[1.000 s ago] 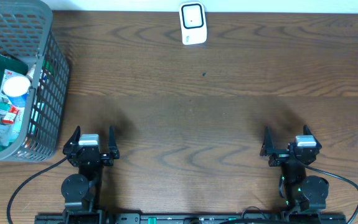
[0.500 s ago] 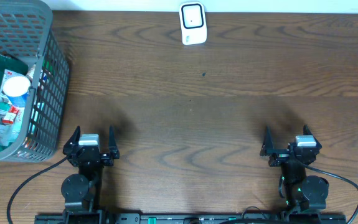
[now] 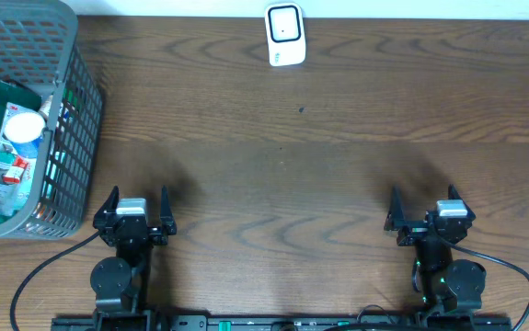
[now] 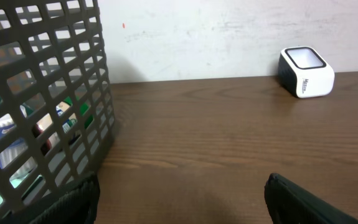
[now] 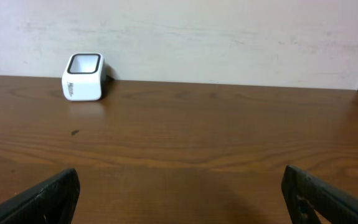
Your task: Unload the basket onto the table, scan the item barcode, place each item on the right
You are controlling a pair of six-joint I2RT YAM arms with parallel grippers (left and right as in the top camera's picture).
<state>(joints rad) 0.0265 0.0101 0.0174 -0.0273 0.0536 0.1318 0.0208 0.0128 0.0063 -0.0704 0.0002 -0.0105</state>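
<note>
Dark wood-grain table (image 3: 282, 156) runs back to a white wall, and the white barcode scanner (image 3: 284, 35) stands at the middle of its far edge. Both my arms sit at the near edge. My left gripper (image 3: 138, 198) and right gripper (image 3: 422, 200) have their jaws wide apart and hold nothing. The items lie inside the grey mesh basket (image 3: 82, 110) at the far left corner, a white-capped container (image 3: 25, 127) among green packets. I judge the step in hand to be fetching one item. My left arm is nearer, so I should come over the rim from above, pinch the container by its sides, lift straight clear of the mesh, then turn its barcode toward the scanner's window.
</note>
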